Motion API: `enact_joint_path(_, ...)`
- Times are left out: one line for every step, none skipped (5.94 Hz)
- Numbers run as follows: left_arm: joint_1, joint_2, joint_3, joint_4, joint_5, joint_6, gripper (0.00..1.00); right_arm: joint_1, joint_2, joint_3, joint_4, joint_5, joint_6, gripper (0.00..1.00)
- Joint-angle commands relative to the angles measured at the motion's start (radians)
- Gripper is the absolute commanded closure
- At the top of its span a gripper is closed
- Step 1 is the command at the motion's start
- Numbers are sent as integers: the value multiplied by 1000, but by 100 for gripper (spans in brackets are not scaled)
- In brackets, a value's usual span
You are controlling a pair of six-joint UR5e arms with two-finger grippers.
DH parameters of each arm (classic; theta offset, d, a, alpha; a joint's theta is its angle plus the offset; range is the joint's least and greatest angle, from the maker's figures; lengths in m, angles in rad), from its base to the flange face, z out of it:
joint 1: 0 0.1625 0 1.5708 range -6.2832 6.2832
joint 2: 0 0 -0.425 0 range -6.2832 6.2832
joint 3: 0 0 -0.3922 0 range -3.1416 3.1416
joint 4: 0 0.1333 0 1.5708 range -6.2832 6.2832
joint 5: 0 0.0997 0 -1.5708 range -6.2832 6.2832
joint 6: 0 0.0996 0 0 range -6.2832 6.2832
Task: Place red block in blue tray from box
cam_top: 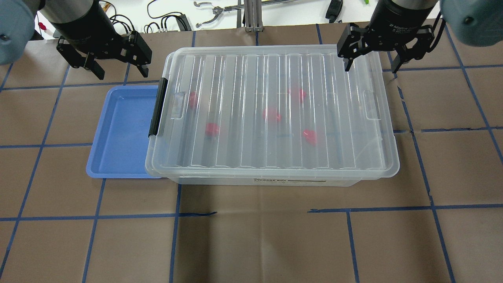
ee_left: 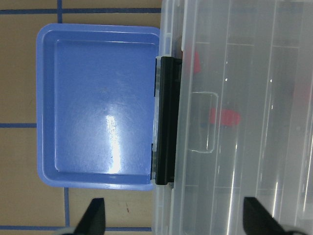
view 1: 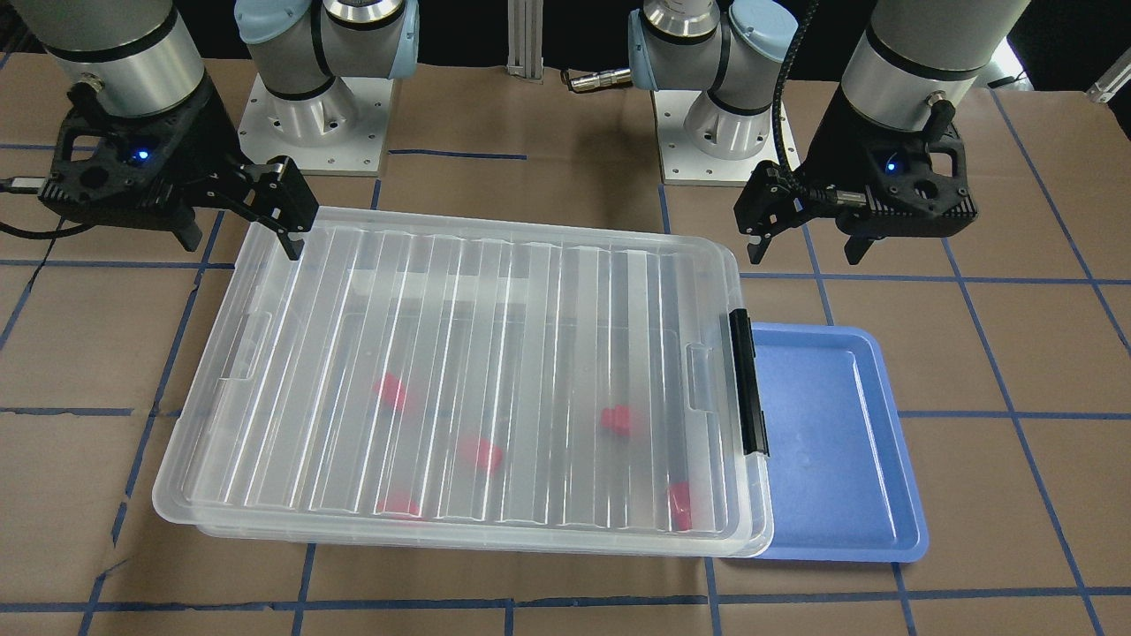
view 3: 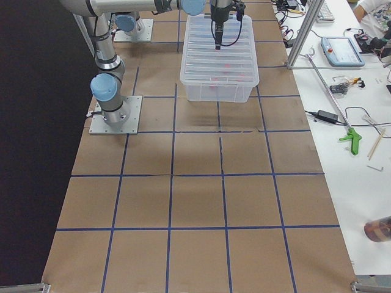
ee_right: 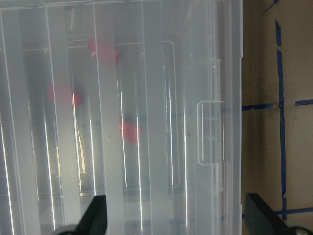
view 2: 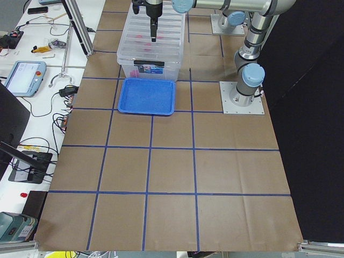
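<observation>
Clear plastic takes up the middle of the table (cam_top: 251,243). The box (cam_top: 220,179) lies with its long sides parallel to the robot's edge, somewhat nearer the operators' edge. Its ribbed lid (cam_top: 243,153) is on, and the black latch (cam_top: 158,108) is down over the short end that faces the table's left end. Through the lid I can make out five red blocks (cam_top: 212,129), all blurred, scattered on the box floor and apart from one another. One lies close to the latch end, the others nearer the middle.

The tray (cam_top: 118,129) lies flat on the table just beside the latch end, on the side toward the table's left end. One long rim disappears under the lid's overhang, so I cannot tell whether tray and box touch.

The left gripper (cam_top: 121,72) hangs above the table, over the place where tray and latch meet. Its jaws are spread wide and nothing is between them. The right gripper (cam_top: 371,67) hangs above the opposite end of the box, toward the table's right end, with its jaws likewise wide apart and empty. Both are raised clear of the lid.
</observation>
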Motion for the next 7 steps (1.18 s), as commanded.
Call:
enact_joint_path(0,0,3,0,0,0,2,-108,9,13,-8,-13,-139,0)
enact_joint_path(0,0,3,0,0,0,2,-168,20,62,-11,-12,-164,0)
enact_joint_path(0,0,3,0,1,0,2,-186,20,151,-70,-10,-161,0)
enact_joint_path(0,0,3,0,0,0,2,-186,18,259,-159,-9,-161,0)
enact_joint_path(0,-2,4,0,0,0,2,-186,18,330,-278,-13,-161,0)
enact_joint_path(0,-2,4,0,0,0,2,-186,18,351,-309,-36,-166,0)
enact_joint_path(0,-2,4,0,0,0,2,-186,18,359,-313,-62,-166,0)
